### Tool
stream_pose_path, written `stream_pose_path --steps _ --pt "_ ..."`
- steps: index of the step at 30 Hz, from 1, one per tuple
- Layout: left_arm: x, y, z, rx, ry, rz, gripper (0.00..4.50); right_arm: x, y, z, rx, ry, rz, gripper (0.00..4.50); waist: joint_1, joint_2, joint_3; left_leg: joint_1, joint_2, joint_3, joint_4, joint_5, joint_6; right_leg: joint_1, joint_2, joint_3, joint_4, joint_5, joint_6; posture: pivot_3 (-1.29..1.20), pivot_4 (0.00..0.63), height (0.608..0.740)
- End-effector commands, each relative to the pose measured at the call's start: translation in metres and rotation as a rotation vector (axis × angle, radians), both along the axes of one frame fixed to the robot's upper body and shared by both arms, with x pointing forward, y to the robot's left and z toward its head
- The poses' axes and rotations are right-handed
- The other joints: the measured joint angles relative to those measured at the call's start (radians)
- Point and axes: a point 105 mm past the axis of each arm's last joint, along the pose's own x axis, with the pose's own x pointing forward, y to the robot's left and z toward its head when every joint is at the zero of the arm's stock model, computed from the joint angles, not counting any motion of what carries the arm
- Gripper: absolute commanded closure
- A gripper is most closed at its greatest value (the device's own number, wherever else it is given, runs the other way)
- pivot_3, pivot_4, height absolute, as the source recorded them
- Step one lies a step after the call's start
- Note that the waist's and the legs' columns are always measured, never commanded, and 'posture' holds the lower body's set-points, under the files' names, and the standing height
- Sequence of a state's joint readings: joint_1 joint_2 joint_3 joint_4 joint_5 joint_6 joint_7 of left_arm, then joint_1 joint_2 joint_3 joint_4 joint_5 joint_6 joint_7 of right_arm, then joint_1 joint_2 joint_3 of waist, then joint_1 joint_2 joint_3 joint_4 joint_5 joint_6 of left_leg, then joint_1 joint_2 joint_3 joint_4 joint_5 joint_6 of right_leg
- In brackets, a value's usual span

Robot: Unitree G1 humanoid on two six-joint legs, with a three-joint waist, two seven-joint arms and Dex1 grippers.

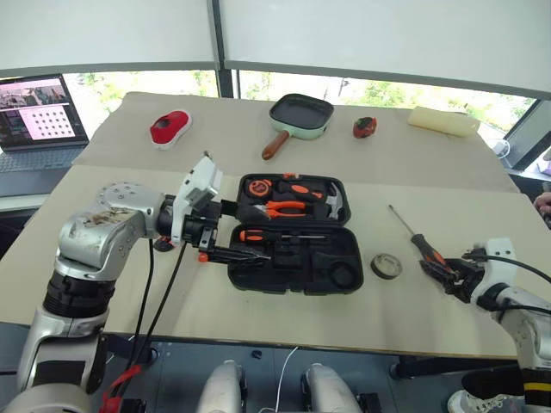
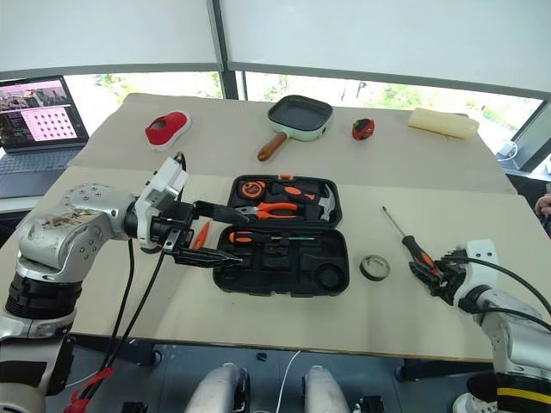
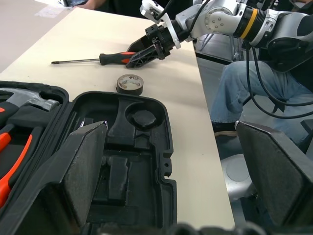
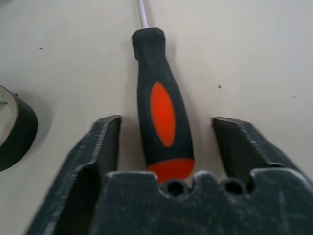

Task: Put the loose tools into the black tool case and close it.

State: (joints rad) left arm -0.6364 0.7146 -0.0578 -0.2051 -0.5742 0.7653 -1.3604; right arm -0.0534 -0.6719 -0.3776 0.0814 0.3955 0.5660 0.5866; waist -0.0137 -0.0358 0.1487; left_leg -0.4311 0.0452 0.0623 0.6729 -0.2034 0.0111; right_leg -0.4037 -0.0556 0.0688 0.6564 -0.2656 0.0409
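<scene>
**Right claw straddles a screwdriver beside the open case**

The black tool case [image 1: 293, 237] lies open at the centre of the table [image 1: 258, 155], with pliers [image 1: 288, 207] and a hammer [image 1: 331, 200] in its far half. The left claw [image 1: 232, 231] stands wide at the case's left edge, holding nothing. At lower right, the right claw [image 4: 166, 142] is part open, a finger on each side of the screwdriver [image 4: 161, 107] handle, not touching it. The tape roll [image 1: 386, 266] lies between case and screwdriver.
</scene>
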Motion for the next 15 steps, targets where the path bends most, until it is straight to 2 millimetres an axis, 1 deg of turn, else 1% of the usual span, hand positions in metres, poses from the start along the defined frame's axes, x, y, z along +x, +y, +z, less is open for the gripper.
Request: stream_pose_path --steps 1,3,4,5,6,7,8,9,10,12,15 --pt "-0.004 0.001 0.007 -0.003 -0.049 -0.003 0.0 -0.003 0.002 0.022 -0.027 -0.085 0.04 2.67 0.0 0.0 0.0 0.0 0.0 0.0 0.0 0.0 0.0 0.0 0.0 0.0 0.0 0.0 0.0 0.0 0.15 0.74" --pt "-0.003 0.003 0.005 0.004 -0.047 0.009 0.0 -0.005 0.004 0.036 -0.038 -0.119 0.079 3.37 0.0 0.0 0.0 0.0 0.0 0.0 -0.001 0.0 0.0 0.0 0.0 0.0 0.0 0.0 0.0 0.0 0.15 0.74" --pt "-0.003 0.004 0.004 0.007 -0.046 0.015 0.0 -0.005 0.005 0.042 -0.04 -0.132 0.096 3.49 0.0 0.0 0.0 0.0 0.0 0.0 -0.001 0.0 0.0 0.0 0.0 0.0 0.0 0.0 0.0 0.0 0.15 0.74" --pt "-0.003 0.006 0.003 0.011 -0.043 0.02 0.0 -0.003 0.009 0.054 -0.041 -0.159 0.136 3.49 0.0 0.001 0.0 0.0 0.0 0.0 -0.001 0.0 0.0 0.0 0.0 0.0 0.0 0.0 0.0 0.0 0.15 0.74" --pt "-0.003 0.008 0.001 0.018 -0.037 0.025 0.0 0.0 0.019 0.068 -0.039 -0.19 0.207 3.49 0.0 0.002 0.001 0.0 0.0 0.0 -0.001 0.0 0.0 0.0 0.0 0.0 0.0 0.0 0.0 0.0 0.15 0.74" --pt "-0.003 0.01 0.0 0.025 -0.032 0.028 0.0 0.003 0.033 0.083 -0.037 -0.22 0.299 3.49 -0.003 0.003 0.002 0.0 0.0 0.0 -0.001 0.0 0.0 0.0 0.0 0.0 0.0 0.0 0.0 0.0 0.15 0.74" --pt "-0.003 0.013 -0.003 0.036 -0.02 0.033 0.0 0.004 0.055 0.099 -0.034 -0.241 0.434 3.49 -0.006 0.003 0.002 0.001 0.0 0.0 -0.001 0.0 0.0 -0.001 0.0 0.001 0.0 0.0 0.0 0.0 0.15 0.74" --pt "-0.003 0.015 -0.004 0.045 -0.014 0.035 0.0 0.002 0.075 0.109 -0.037 -0.25 0.554 3.49 -0.01 0.004 0.003 0.001 0.0 0.0 -0.001 0.0 0.0 0.0 0.0 0.001 0.0 0.0 0.0 0.0 0.15 0.74" --pt "-0.005 0.018 -0.007 0.06 -0.006 0.036 0.0 0.0 0.099 0.115 -0.054 -0.241 0.7 3.49 -0.014 0.005 0.003 0.001 0.001 0.0 -0.001 0.0 0.0 -0.001 0.0 0.002 0.0 0.0 0.0 0.0 0.15 0.74" --pt "-0.006 0.022 -0.009 0.077 -0.001 0.033 0.0 -0.004 0.124 0.117 -0.081 -0.217 0.857 3.49 -0.024 0.005 0.004 0.002 0.002 -0.001 -0.003 0.0 0.0 -0.001 0.002 0.002 0.0 0.0 -0.001 0.0 0.15 0.74" --pt "-0.005 0.029 -0.011 0.098 -0.001 0.047 0.0 -0.002 0.159 0.11 -0.173 -0.183 1.065 3.49 -0.022 0.002 0.005 0.003 0.004 -0.002 -0.005 0.0 0.0 0.0 0.005 -0.001 0.0 -0.001 -0.003 0.0 0.15 0.74"
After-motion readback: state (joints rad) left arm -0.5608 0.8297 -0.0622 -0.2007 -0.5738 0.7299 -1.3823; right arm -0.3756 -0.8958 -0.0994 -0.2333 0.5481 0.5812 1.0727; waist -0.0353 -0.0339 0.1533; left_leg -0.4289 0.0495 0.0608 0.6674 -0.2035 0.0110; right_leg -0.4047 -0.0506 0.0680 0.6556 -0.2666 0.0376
